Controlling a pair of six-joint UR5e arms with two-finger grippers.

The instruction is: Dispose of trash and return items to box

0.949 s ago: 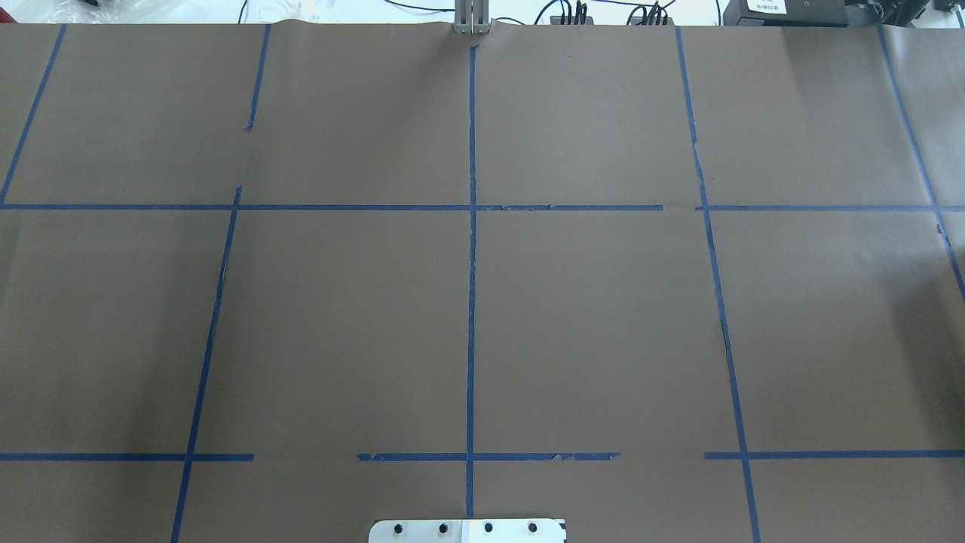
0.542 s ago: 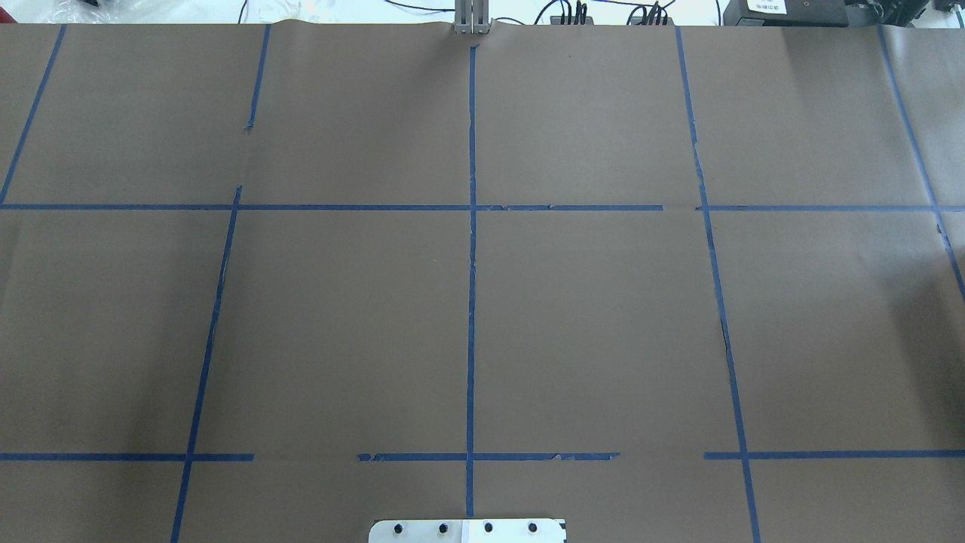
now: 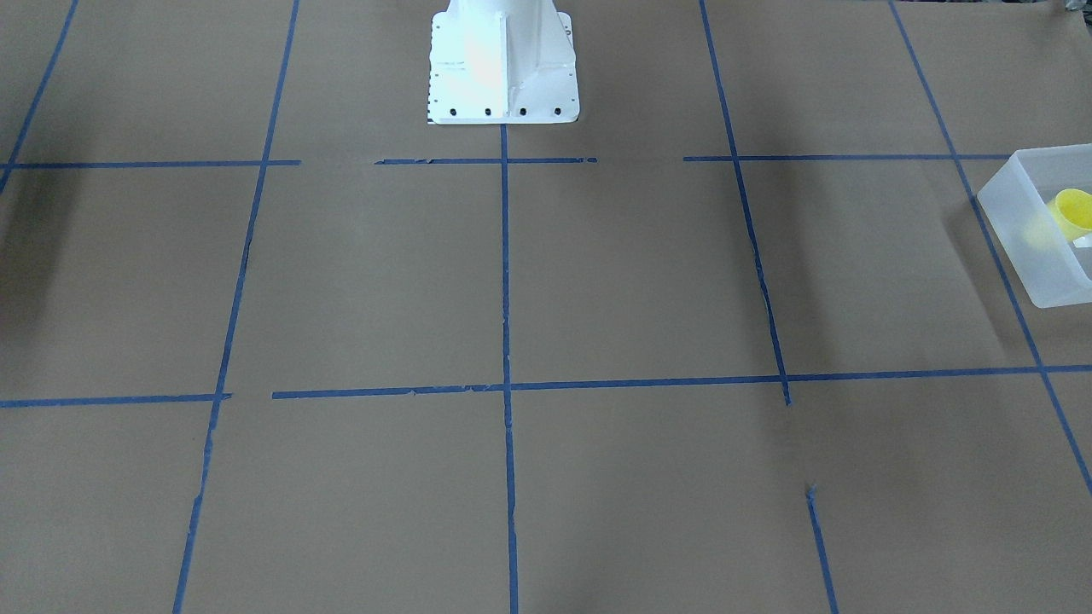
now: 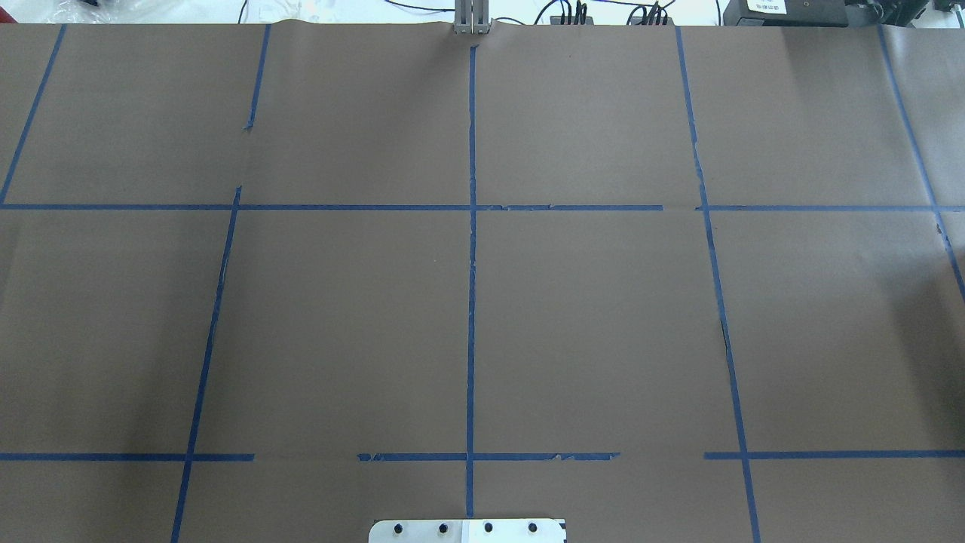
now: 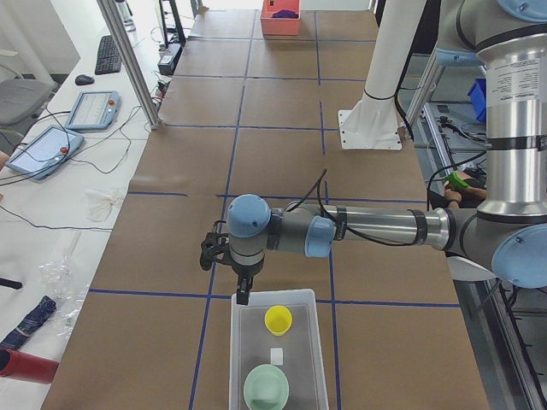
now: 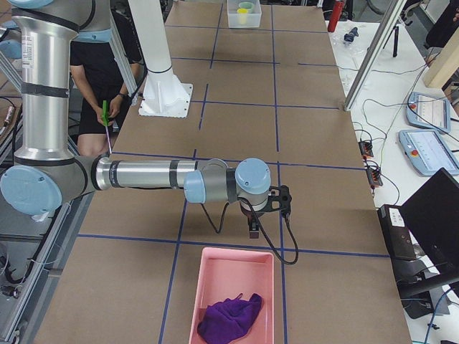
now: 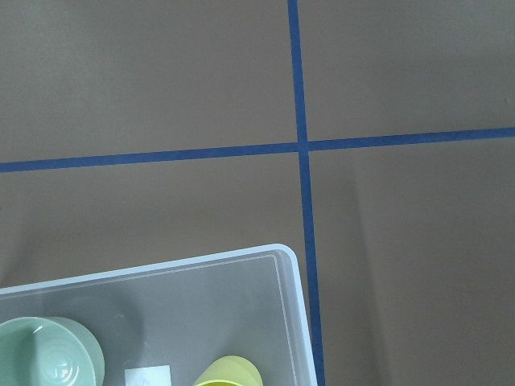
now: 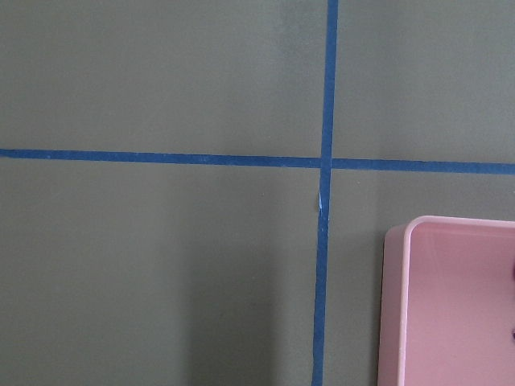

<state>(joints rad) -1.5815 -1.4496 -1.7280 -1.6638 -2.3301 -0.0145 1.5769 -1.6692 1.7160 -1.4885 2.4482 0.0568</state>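
The frosted-white box (image 5: 235, 342) stands at the table's left end. In it are the yellow cup (image 5: 278, 319) and the mint-green bowl (image 5: 266, 386). The front view shows the box (image 3: 1019, 247) with the cup (image 3: 1075, 211) at its right edge. The left wrist view shows the box's corner (image 7: 241, 261), the bowl (image 7: 48, 354) and the cup (image 7: 229, 374). My left gripper (image 5: 244, 292) hangs just above the box's near rim. My right gripper (image 6: 254, 228) hangs above the table beside a pink bin. I cannot tell whether either is open or shut. No fingers show in the wrist views.
A pink bin (image 6: 233, 279) holding a purple cloth (image 6: 229, 319) stands at the table's right end; its corner shows in the right wrist view (image 8: 451, 297). The white robot base (image 3: 502, 68) stands at the table's robot-side edge. A person (image 6: 107, 79) stands behind it.
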